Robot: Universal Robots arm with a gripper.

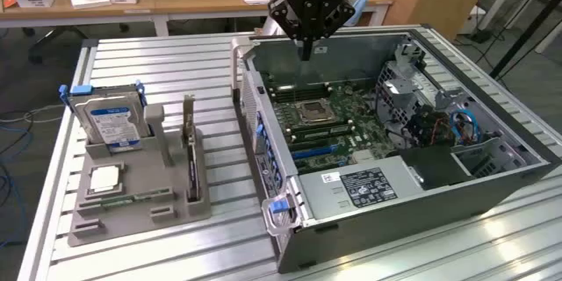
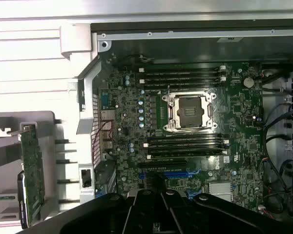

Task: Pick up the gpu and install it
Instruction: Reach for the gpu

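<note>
The gpu (image 1: 189, 156) stands on edge in a slot of the grey holder (image 1: 141, 212), at the exterior view's left of the open computer case (image 1: 369, 222). In the wrist view the gpu (image 2: 31, 173) shows its circuit-board side and a silver bracket end. My gripper (image 1: 305, 49) hangs over the inside of the case, well away from the gpu, with its fingers shut and nothing between them. In the wrist view the gripper (image 2: 158, 190) looks down on the motherboard (image 2: 234, 102), just above the blue expansion slots (image 2: 178, 171).
A hard drive (image 1: 110, 120) with a blue-white label stands at the holder's far end, with a processor (image 1: 104, 179) and a memory stick (image 1: 131, 197) lying nearer. Inside the case are the processor socket (image 1: 314, 111), drive cage and cables (image 1: 439, 123). Desks stand behind the slatted table (image 1: 176, 64).
</note>
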